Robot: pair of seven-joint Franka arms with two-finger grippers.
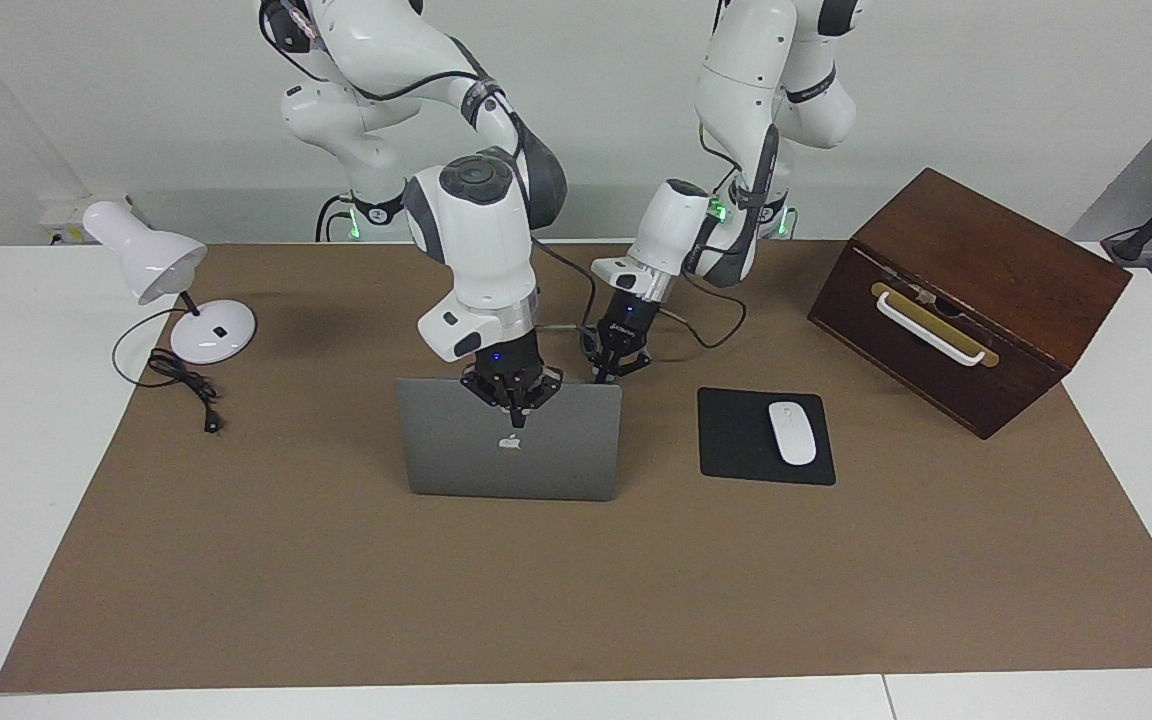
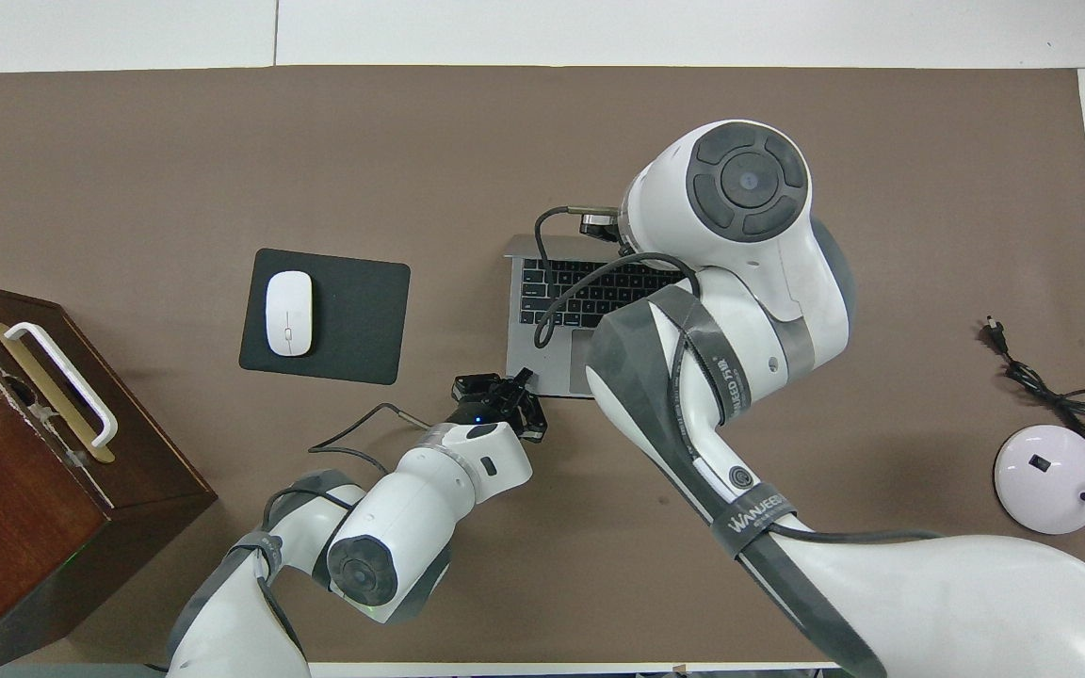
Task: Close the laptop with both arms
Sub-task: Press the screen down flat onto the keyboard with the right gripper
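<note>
The silver-grey laptop (image 1: 511, 465) stands open in the middle of the brown mat, its lid upright with the apple logo toward the facing camera. The overhead view shows its keyboard (image 2: 590, 282), partly covered by the right arm. My right gripper (image 1: 515, 400) is shut, with its tips over the top edge of the lid above the logo. It is hidden under its own wrist in the overhead view. My left gripper (image 1: 613, 370) (image 2: 505, 391) is low beside the laptop base's corner nearest the robots, toward the left arm's end.
A black mouse pad (image 1: 731, 440) (image 2: 354, 320) with a white mouse (image 1: 792, 432) (image 2: 288, 313) lies beside the laptop toward the left arm's end. A dark wooden box (image 1: 971, 290) (image 2: 24, 452) stands past it. A white desk lamp (image 1: 171, 275) (image 2: 1046, 466) and its cable (image 1: 186, 385) are at the right arm's end.
</note>
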